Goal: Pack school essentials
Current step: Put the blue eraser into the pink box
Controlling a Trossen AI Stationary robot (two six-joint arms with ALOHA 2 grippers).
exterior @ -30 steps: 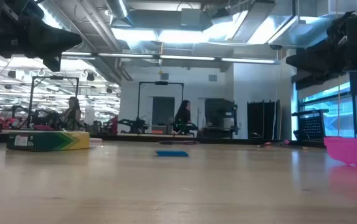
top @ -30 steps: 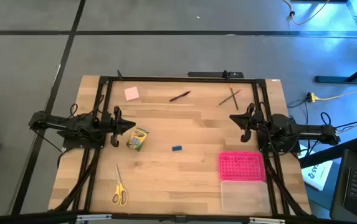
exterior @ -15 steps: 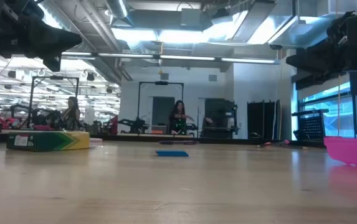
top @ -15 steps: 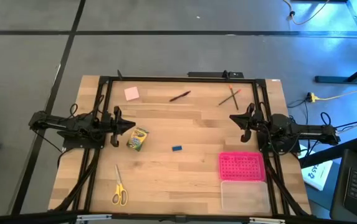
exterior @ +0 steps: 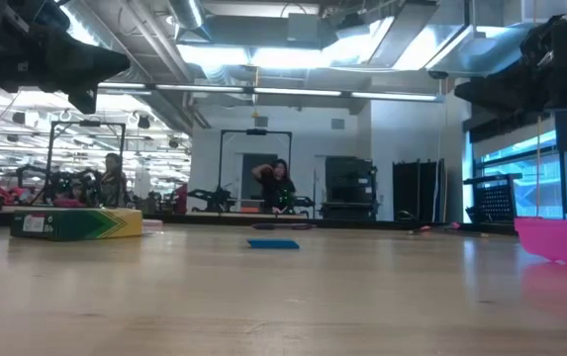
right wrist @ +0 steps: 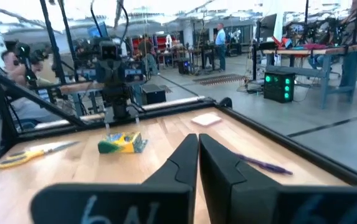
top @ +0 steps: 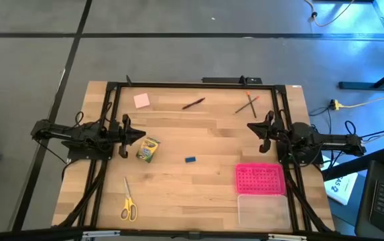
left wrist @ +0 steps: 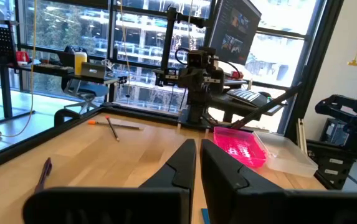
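Still, nothing was packed: the left gripper [top: 140, 135] and right gripper [top: 251, 125] were pressed together, empty. The crayon box [top: 147, 149], left of centre, would best be approached with fingers spread wide first.

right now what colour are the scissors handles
Yellow. The scissors lie near the table's front left corner, handles clearest in the high view.
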